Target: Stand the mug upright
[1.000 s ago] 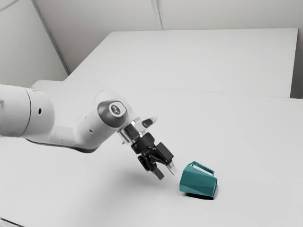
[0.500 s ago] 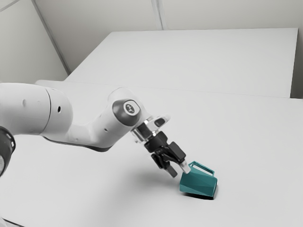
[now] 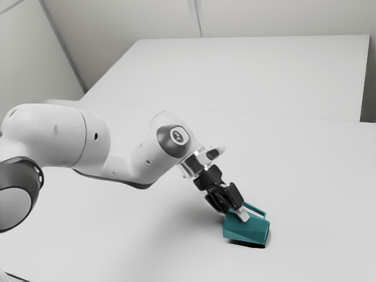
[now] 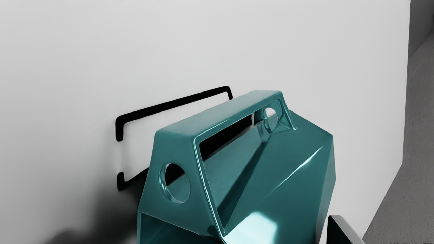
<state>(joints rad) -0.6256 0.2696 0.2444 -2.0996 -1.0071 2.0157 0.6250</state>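
Arm (image 3: 126, 170) stretched forward, hand (image 3: 235, 218) slanting downward, fingers (image 3: 244, 215) spread apart.

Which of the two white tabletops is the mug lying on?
The nearer tabletop in the exterior view: the teal mug lies on its side there, with the gripper at it. The farther tabletop begins beyond the seam.

In the exterior view, the gripper (image 3: 235, 216) had moved from the centre of the frame toward the lower right, reaching the mug (image 3: 251, 231). Its pale finger (image 3: 242, 214), earlier clear of the mug, now overlapped it. The arm's rounded, dark-collared joint (image 3: 16, 191) had come in at the left edge.
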